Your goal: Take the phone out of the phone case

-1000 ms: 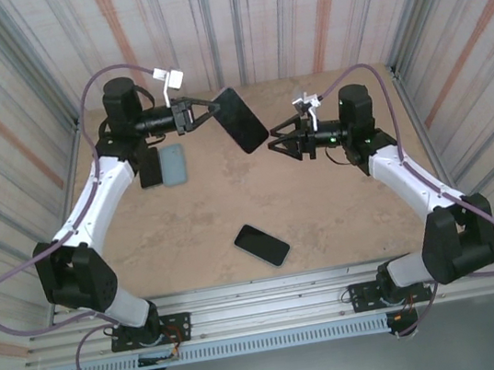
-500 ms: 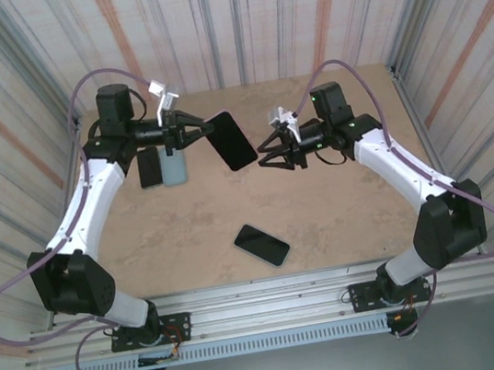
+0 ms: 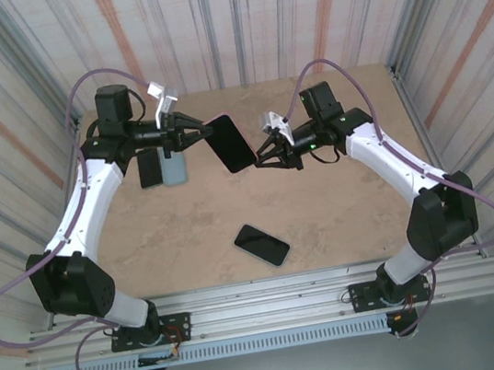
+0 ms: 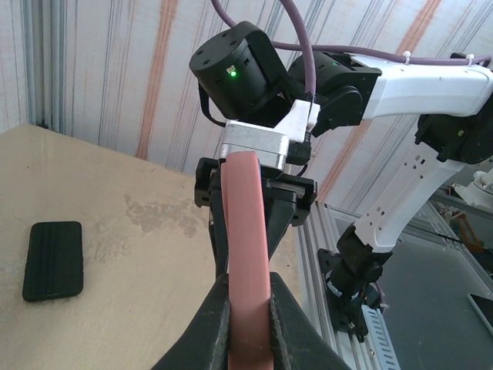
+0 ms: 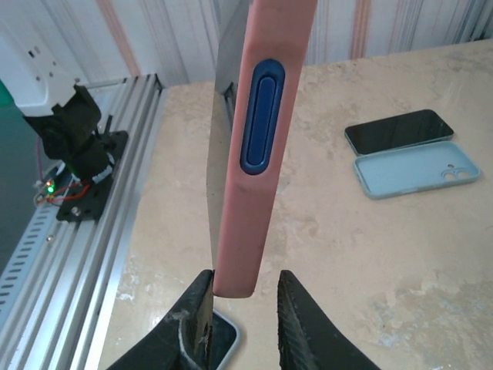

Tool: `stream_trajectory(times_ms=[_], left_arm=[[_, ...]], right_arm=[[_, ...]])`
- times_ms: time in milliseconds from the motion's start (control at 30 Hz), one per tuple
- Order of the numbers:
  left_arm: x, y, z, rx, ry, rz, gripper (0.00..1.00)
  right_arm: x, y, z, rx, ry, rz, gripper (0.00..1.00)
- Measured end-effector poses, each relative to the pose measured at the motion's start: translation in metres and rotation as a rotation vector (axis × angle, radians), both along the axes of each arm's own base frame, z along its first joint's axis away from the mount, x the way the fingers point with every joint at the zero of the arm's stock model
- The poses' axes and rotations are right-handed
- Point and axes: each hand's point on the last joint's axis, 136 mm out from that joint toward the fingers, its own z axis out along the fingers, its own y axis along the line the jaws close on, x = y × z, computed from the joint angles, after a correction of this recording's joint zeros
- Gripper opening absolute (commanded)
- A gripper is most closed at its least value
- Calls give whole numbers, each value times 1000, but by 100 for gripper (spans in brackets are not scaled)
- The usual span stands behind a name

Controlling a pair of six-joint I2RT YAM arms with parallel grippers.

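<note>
The phone (image 3: 232, 142) sits in its pink phone case (image 5: 262, 154), held in the air over the table's back half, dark screen up in the top view. My left gripper (image 3: 207, 132) is shut on the case's left end; in the left wrist view both fingers (image 4: 219, 308) press its pink edge (image 4: 246, 231). My right gripper (image 3: 260, 158) straddles the opposite lower corner. In the right wrist view its left finger (image 5: 196, 308) touches the screen side, while a gap separates the right finger from the case back. The right gripper (image 5: 245, 287) is open, jaws narrow.
A black phone (image 3: 261, 244) lies on the table near the front, below the held case. A light blue empty case (image 3: 174, 168) and another dark phone (image 3: 149, 167) lie at the back left, under my left arm. Striped walls surround the table.
My right gripper has moved left up to the case and narrowed its jaws around the corner. My left gripper pulled the cased phone slightly toward the front, then held still.
</note>
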Motion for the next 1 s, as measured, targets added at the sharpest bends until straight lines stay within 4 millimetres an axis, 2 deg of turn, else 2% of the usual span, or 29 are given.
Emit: stream_trajectory(times_ms=[467, 767, 1000], left_arm=[[-3, 1, 0, -7, -4, -20, 0], [-7, 2, 0, -15, 3, -41, 0], [-10, 2, 4, -32, -17, -65, 0]], right_arm=[[-5, 7, -1, -31, -22, 16, 13], [-5, 14, -8, -85, -64, 3, 11], [-4, 16, -5, -118, -156, -36, 11]])
